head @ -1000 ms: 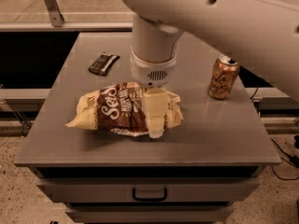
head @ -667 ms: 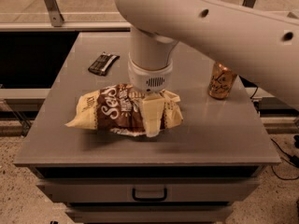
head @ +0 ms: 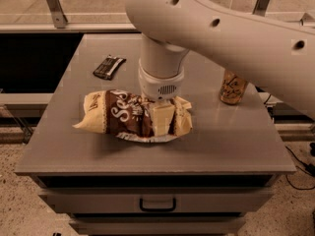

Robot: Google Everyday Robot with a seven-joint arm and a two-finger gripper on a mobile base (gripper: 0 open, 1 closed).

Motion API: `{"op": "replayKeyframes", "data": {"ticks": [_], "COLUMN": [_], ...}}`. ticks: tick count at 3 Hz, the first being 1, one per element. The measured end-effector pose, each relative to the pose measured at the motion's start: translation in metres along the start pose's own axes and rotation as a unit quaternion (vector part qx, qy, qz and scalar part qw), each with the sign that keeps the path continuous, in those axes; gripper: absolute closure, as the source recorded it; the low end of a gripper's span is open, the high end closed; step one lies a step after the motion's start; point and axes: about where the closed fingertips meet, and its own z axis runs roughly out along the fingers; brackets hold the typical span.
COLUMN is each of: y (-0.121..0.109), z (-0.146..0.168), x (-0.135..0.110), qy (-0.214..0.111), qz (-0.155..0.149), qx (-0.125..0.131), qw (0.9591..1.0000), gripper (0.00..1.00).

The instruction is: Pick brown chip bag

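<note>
The brown chip bag (head: 123, 114) lies on its side on the grey cabinet top (head: 221, 141), dark brown in the middle with white script and cream-yellow ends. My gripper (head: 162, 126) comes straight down from the white wrist (head: 160, 82) onto the right part of the bag and is in contact with it. The gripper covers part of the bag's right end. The bag still rests on the surface.
A small flat dark wrapper (head: 109, 66) lies at the back left of the top. A gold drink can (head: 233, 87) stands at the right, partly behind my arm (head: 236, 33). A closed drawer with a handle (head: 157, 204) is below the front edge.
My arm has swung further over the table and now hides more of the can. The gripper has sunk a little lower onto the bag. The bag's left part has been drawn a little toward the gripper.
</note>
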Motion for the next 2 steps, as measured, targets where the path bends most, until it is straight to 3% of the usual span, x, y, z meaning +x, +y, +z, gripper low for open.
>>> {"op": "replayKeyframes", "data": {"ticks": [1,2], "y": [0.0,0.0], "z": [-0.002,-0.027], "x": [0.001,-0.004], "qy": [0.0,-0.006], "qz": [0.003,0.014], "qx": [-0.001,0.005], "qw": [1.0,0.9999], "gripper": [0.88,1.0]}}
